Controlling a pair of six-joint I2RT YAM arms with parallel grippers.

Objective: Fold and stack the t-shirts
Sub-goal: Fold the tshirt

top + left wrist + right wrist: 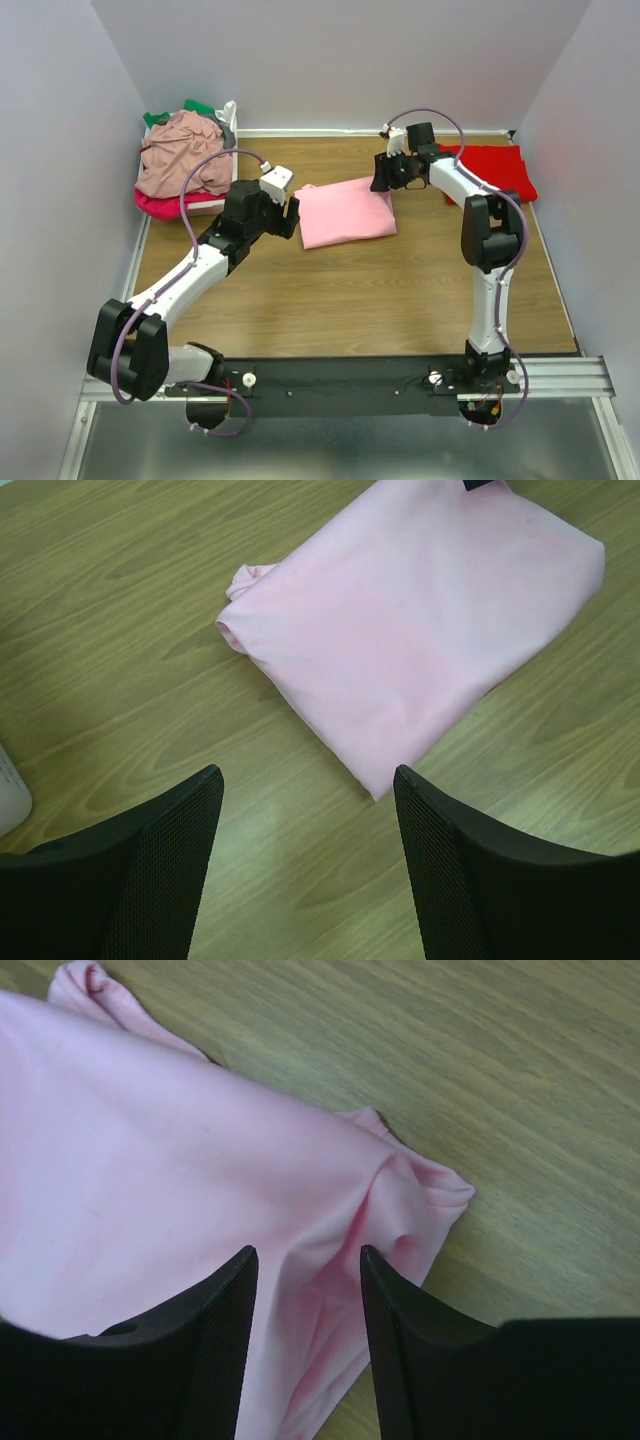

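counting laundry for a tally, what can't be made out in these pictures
Top view: dusty rose t-shirt buries the basket pile; only edges of green t-shirt and magenta t-shirt show, count unclear.
Top view: right arm hides the left edge of the red t-shirt.
Left wrist: white object cut off by the left edge, unidentifiable.

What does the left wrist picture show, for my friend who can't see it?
A folded pink t-shirt lies on a wooden table. Two black fingers stand open at the bottom, not touching it.
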